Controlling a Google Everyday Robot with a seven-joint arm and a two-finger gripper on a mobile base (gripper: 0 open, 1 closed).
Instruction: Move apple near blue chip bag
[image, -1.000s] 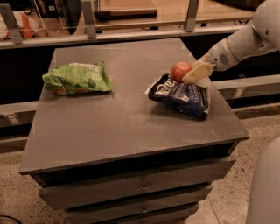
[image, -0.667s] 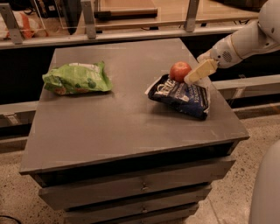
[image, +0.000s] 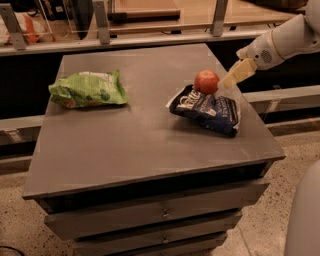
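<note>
The red-orange apple (image: 206, 81) sits at the far edge of the dark navy-blue chip bag (image: 207, 109), touching it, on the right side of the grey table (image: 140, 145). My gripper (image: 227, 81) comes in from the upper right on a white arm (image: 285, 42). Its pale tip is just right of the apple, close beside it and slightly above the bag. The apple rests on its own.
A light green chip bag (image: 87, 90) lies at the table's left back. A rail with posts (image: 102, 22) runs behind the table. Drawers (image: 160, 215) are below the tabletop. A pale rounded part of the robot (image: 305, 215) is at the bottom right.
The gripper has drawn back a little up and to the right, away from the apple. The apple and both bags have stayed in place.
</note>
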